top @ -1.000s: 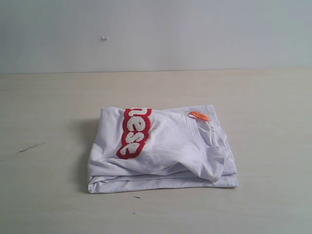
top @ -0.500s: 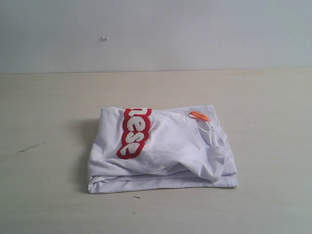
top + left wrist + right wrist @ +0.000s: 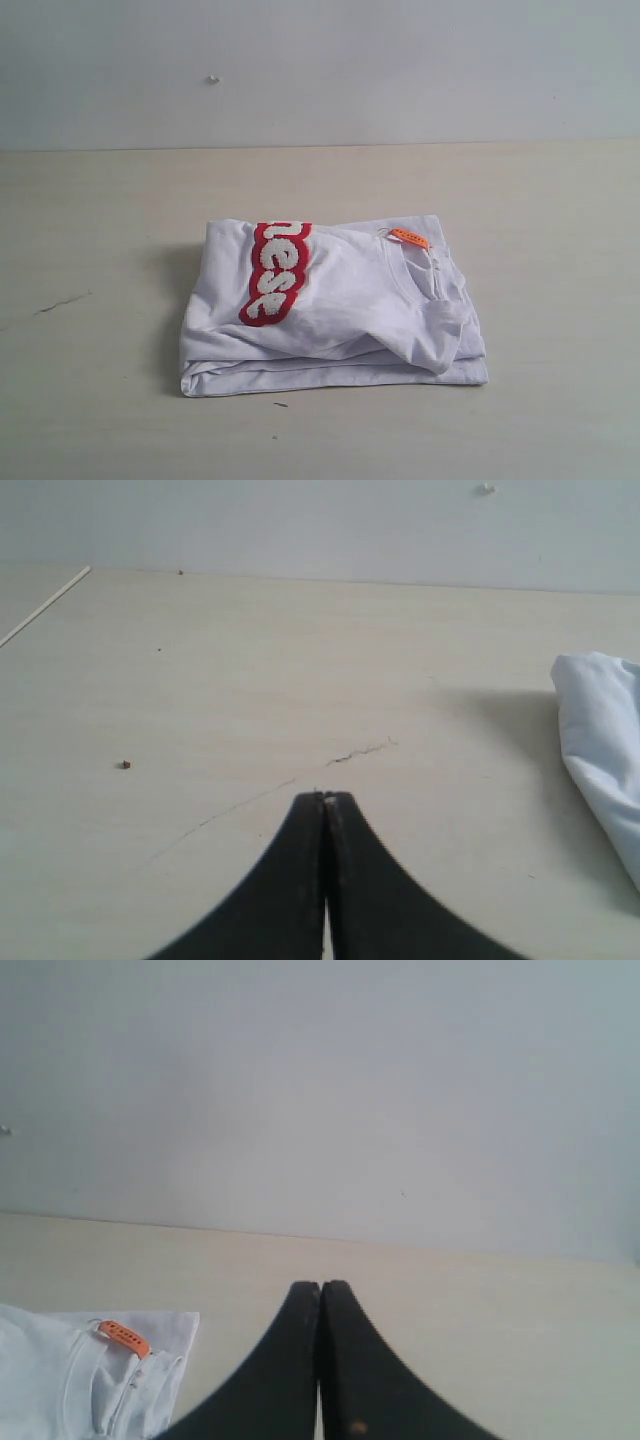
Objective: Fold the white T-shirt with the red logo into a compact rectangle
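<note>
Exterior view shows the white T-shirt (image 3: 335, 315) lying folded near the middle of the pale wood-grain table (image 3: 90, 410), a squarish stack of several layers with neither of my arms in that picture. The red logo (image 3: 275, 272) runs front to back over the left half of the top layer, only some of its letters showing. The small orange neck tag (image 3: 409, 237) sits at the collar near the far right corner. My left gripper (image 3: 325, 798) has its black jaws pressed together on nothing, above bare table with the shirt's edge well off to one side; my right gripper (image 3: 320, 1285) is likewise closed and empty, with the collar and tag away from its tips. I judge the fold essentially finished, so doing this step well means keeping both tools clear of the cloth and not snagging an edge. If I tidy anything, it would be the rounded bulge at the near right corner, pressed flat rather than pulled. The cotton looks soft and limp, creased at the layered front edge. The lettering is raised and fuzzy, and the wall (image 3: 400, 70) behind is plain.
</note>
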Action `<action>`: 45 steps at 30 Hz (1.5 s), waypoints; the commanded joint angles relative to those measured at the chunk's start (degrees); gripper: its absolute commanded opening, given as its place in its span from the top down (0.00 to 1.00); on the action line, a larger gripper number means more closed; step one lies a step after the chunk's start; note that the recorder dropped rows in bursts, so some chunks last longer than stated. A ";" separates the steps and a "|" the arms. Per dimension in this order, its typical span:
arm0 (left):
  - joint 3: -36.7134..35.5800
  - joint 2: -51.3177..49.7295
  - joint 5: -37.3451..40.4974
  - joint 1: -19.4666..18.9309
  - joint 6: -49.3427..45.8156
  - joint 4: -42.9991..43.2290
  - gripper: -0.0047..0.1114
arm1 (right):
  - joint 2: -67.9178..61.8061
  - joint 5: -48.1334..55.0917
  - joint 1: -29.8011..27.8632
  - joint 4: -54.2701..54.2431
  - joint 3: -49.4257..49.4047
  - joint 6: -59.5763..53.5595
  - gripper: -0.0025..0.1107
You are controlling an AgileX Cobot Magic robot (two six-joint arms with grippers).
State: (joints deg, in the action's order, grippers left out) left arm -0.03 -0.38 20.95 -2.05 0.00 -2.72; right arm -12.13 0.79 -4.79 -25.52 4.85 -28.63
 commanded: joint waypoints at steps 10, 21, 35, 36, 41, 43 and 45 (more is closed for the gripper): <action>0.03 0.38 -0.68 -0.19 0.00 -0.58 0.96 | 0.55 -2.65 -0.28 -4.75 -2.38 2.21 0.98; 0.03 0.38 -0.68 -0.19 0.00 -0.58 0.96 | 1.55 -7.02 -0.28 1.22 -2.38 11.70 0.98; 0.03 0.38 -0.68 -0.19 0.00 -0.58 0.96 | 1.55 -6.27 -0.28 10.08 -2.96 20.83 0.98; 0.03 0.38 -0.68 -0.19 0.00 -0.58 0.96 | 1.55 -6.28 -0.28 10.08 -3.27 21.25 0.98; 0.03 0.38 -0.68 -0.19 0.00 -0.58 0.96 | 1.55 -4.21 -0.28 7.55 -3.86 21.24 0.98; 0.03 0.38 -0.68 -0.19 0.00 -0.58 0.96 | 1.66 -3.38 -0.28 7.55 -3.86 21.12 0.98; 0.03 0.38 -0.68 -0.19 0.00 -0.58 0.96 | 2.32 -2.90 -0.28 7.55 -3.86 20.06 0.98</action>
State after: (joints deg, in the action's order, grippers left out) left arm -0.03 -0.38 20.95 -2.05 0.00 -2.72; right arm -10.61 -2.96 -4.79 -17.88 1.24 -7.82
